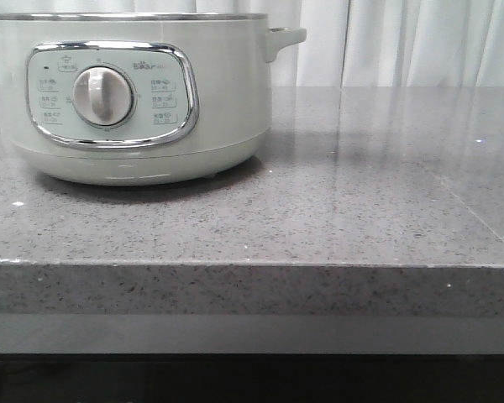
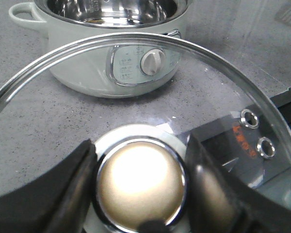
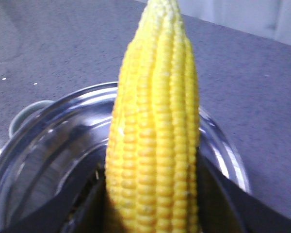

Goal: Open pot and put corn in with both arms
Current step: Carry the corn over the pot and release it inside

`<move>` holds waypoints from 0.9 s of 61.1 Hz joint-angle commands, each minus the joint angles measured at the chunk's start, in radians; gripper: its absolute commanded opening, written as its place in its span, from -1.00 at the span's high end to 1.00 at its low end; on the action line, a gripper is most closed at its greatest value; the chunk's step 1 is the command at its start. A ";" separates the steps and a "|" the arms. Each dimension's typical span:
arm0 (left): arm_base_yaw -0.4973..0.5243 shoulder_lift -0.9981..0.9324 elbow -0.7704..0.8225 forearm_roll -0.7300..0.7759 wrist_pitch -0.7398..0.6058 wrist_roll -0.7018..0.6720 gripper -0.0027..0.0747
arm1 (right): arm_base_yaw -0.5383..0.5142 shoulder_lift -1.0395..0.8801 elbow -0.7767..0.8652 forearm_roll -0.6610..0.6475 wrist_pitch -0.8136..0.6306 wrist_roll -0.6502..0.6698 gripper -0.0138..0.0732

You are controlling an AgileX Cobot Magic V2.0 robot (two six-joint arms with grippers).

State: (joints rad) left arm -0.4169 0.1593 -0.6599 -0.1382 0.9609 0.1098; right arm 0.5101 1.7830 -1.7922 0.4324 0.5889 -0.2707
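The pot (image 1: pixel 134 92) sits open on the grey counter (image 1: pixel 361 210), its steel bowl bare. Off to one side the left gripper (image 2: pixel 140 189) holds the glass lid (image 2: pixel 223 82) aloft, jaws closed on the knob (image 2: pixel 141 187). The right gripper (image 3: pixel 150 204) pinches the corn (image 3: pixel 155 136) over the pot's mouth, its long axis running away from the fingers, narrow tip outermost. I'd say the drop comes next: lower it, then let go.

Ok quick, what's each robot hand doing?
Left gripper: closed on the lid knob.
Right gripper: closed on the corn.
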 commanded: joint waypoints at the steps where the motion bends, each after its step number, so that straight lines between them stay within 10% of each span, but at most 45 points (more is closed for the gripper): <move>1: -0.005 0.012 -0.033 -0.023 -0.153 -0.008 0.38 | 0.039 0.028 -0.097 0.018 -0.023 -0.012 0.09; 55: -0.005 0.012 -0.033 -0.023 -0.153 -0.008 0.38 | 0.074 0.126 -0.128 0.018 0.068 -0.012 -0.50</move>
State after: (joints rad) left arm -0.4169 0.1593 -0.6584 -0.1382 0.9609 0.1082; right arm 0.5848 1.9772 -1.8825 0.4324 0.7020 -0.2728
